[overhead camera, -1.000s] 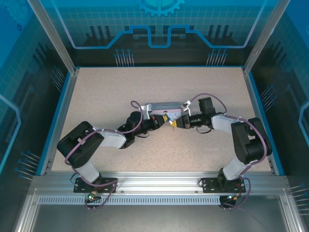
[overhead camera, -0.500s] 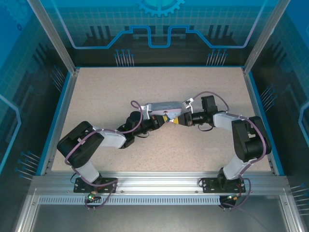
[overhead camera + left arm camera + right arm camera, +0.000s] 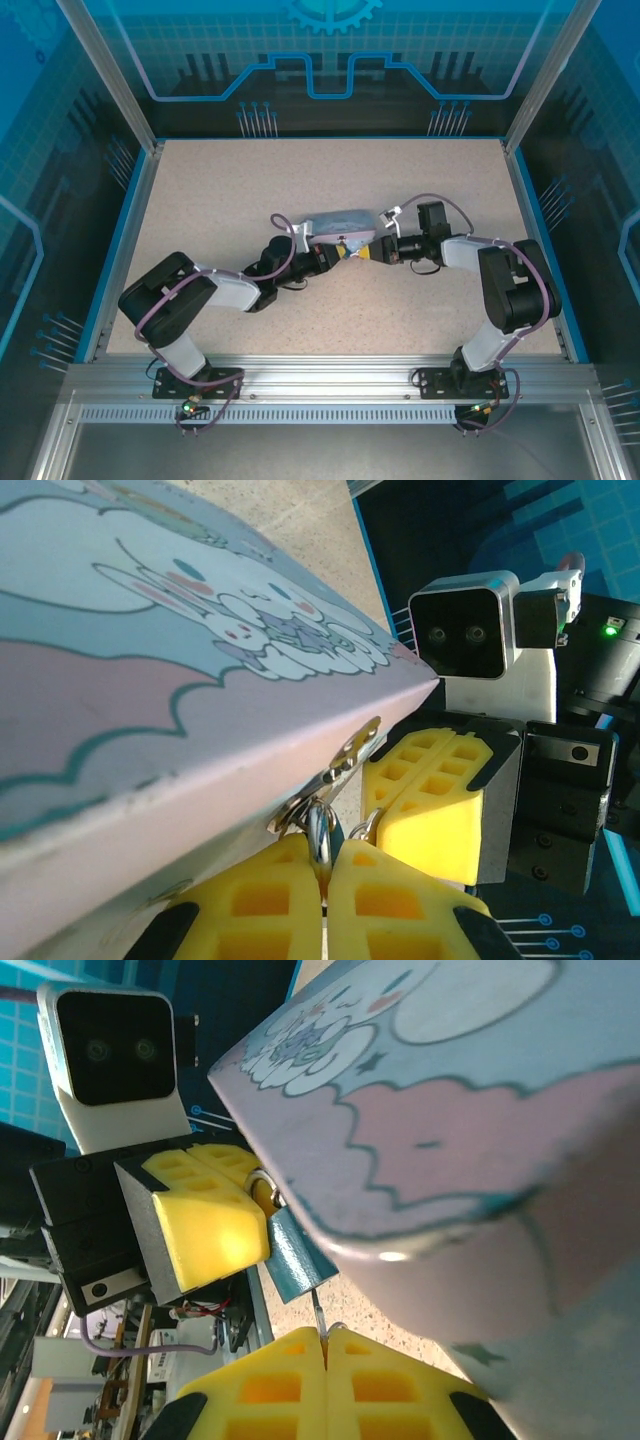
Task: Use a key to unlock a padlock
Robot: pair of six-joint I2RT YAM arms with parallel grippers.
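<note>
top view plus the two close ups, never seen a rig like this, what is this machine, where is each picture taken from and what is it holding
This is a robot with two arms bolted at the near edge of a speckled table. The wide picture looks down from above and behind the arms. The two close ups come from a camera on each wrist, looking along that arm's own gripper. Between the arms is a pale tin with a cartoon picture, and a small teal padlock hangs at its clasp. The left gripper is shut on the padlock's metal loop. The right gripper is shut on a thin key, which points up at the padlock's underside.
</note>
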